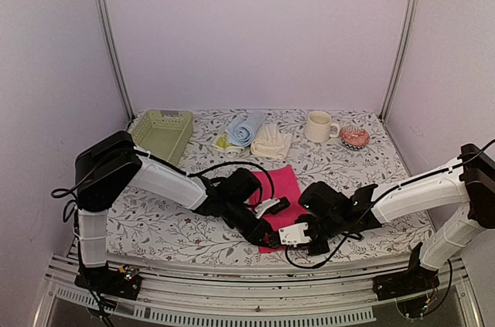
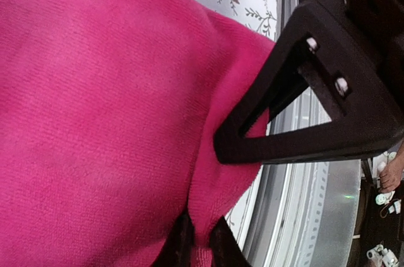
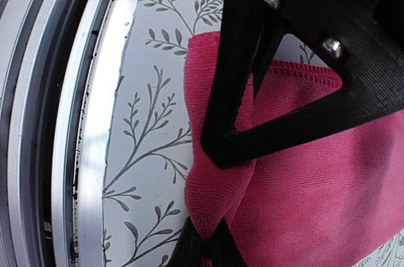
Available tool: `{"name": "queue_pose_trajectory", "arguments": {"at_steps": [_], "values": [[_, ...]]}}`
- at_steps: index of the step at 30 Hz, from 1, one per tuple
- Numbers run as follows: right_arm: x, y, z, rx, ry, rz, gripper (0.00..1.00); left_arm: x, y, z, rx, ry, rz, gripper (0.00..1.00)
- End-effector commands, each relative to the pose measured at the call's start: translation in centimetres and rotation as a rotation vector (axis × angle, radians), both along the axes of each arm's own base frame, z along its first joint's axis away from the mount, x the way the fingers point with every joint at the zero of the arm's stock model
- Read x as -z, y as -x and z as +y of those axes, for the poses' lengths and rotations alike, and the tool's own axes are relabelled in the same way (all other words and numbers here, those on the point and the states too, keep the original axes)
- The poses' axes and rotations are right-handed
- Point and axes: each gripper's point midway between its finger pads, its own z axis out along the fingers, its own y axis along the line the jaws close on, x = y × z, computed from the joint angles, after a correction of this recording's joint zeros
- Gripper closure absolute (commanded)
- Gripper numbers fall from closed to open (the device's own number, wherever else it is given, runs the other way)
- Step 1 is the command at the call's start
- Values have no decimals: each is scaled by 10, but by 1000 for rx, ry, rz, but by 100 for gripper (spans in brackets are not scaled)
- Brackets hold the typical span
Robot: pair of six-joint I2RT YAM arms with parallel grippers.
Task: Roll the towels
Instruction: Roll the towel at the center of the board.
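Both grippers are clamping the pink towel (image 1: 280, 188): left gripper (image 2: 196, 242) and right gripper (image 3: 205, 240) are each pinching a small fold of its hem, jaws nearly together with cloth between. The towel is lying flat just beyond the rail (image 1: 255, 279), gripped along the edge nearest the rail (the other towels (image 1: 255, 134) are sitting far from the rail, at the back). I'm reading this as the start of the roll. Both wrists should be lifting only slightly and turning the hem away from the rail in step, so the first turn is coming out tight and straight. Risk: one corner slipping out.
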Motion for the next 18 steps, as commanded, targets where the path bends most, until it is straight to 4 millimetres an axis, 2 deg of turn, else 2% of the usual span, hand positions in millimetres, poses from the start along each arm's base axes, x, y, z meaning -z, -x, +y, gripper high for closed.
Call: {"name": "queue_pose_trajectory", "arguments": {"at_steps": [1, 2, 3, 4, 6, 9, 12, 16, 18], "values": [[-4, 25, -1, -40, -6, 236, 97, -11, -8, 11, -30, 15, -36, 83], [-8, 27, -1, -39, -16, 307, 97, -13, -8, 13, -39, 16, -44, 79], [-7, 30, -4, -31, -2, 378, 97, -27, -10, 13, -51, 42, -71, 75], [-10, 30, -4, -21, -4, 443, 97, -33, -13, 15, -74, 48, -93, 71], [-12, 30, -5, -6, -1, 560, 97, -38, -15, 24, -119, 50, -129, 66], [-15, 21, -5, 46, -8, 714, 97, -56, -7, 33, -133, 110, -146, 61], [-12, 14, -6, 91, -11, 882, 97, -67, -11, 46, -227, 111, -219, 56], [-3, 9, -6, 138, 15, 1045, 97, -84, -14, 61, -369, 84, -406, 29], [1, 7, -6, 162, 38, 1119, 97, -95, -14, 63, -407, 67, -504, 26]]}}
